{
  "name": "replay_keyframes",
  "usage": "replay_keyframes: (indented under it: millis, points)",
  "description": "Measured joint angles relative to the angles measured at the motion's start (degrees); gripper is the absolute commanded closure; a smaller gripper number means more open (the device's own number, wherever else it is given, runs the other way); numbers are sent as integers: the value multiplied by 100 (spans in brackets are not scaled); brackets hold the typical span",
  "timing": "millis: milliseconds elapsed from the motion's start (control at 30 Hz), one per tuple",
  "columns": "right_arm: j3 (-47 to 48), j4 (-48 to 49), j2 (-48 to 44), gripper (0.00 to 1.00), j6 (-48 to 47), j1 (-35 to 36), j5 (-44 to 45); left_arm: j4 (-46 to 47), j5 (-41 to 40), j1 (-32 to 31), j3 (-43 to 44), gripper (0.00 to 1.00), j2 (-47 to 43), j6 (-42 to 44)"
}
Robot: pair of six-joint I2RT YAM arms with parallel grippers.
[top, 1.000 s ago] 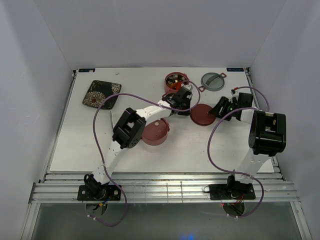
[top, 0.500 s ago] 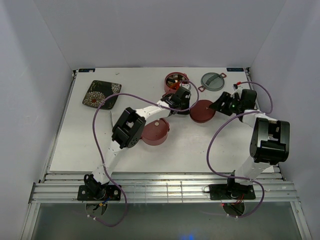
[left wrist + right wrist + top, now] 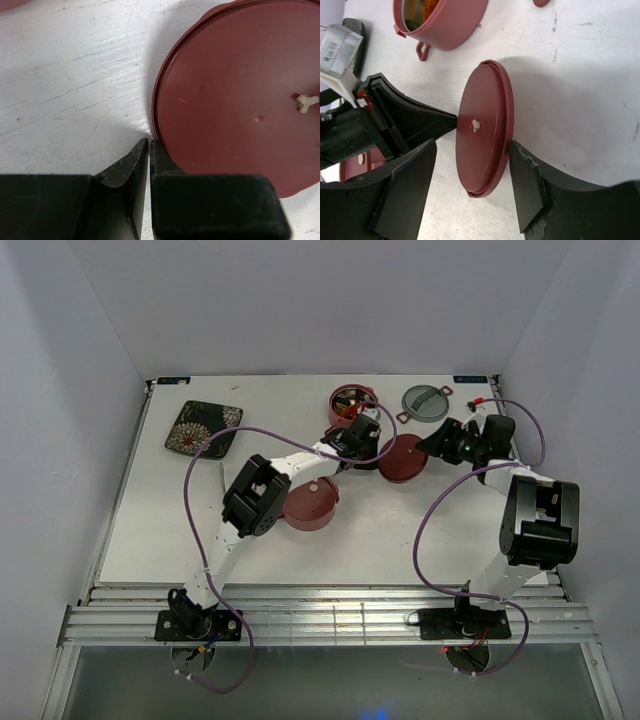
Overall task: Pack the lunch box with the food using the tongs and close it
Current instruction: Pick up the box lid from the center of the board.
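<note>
Now R gripper [image 3: 472, 146] straddles red lid [image 3: 487, 100] — L gripper [image 3: 149, 143] pinched at rim.

White table [image 3: 170, 530] with bowls [image 3: 350, 400], lids [image 3: 310, 506], plate [image 3: 204, 427]

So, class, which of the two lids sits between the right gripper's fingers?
The red disc lid, mid-table: the right gripper straddles it. The near red bowl lies beside the left arm.

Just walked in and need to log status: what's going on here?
The right hand straddles a flat red lid, fingers on either side; whether it grips is unclear. The left hand, nearly shut, is at the lid's rim. A red bowl holding food sits uncovered farther back, the grey top lid beside it.
</note>
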Motion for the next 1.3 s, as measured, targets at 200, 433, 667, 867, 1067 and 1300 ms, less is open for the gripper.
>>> replay_keyframes:
  millis: [200,433,667,867,1067,1300]
  points:
    - [0,350,37,35,122,94,-144,-20,-50,2,-87,81,-70,2]
    - [0,693,81,35,240,190,-269,-48,-103,4,-177,81,-138,2]
    - [0,835,118,43,330,227,-393,-59,-168,7,-269,81,-199,2]
    - [-33,852,149,52,343,227,-420,-92,-219,17,-348,81,-260,2]
    - [-33,981,247,55,380,236,-612,-142,-284,31,-387,81,-304,7]
    - [-31,1073,313,54,398,308,-811,-256,-361,72,-452,83,-374,9]
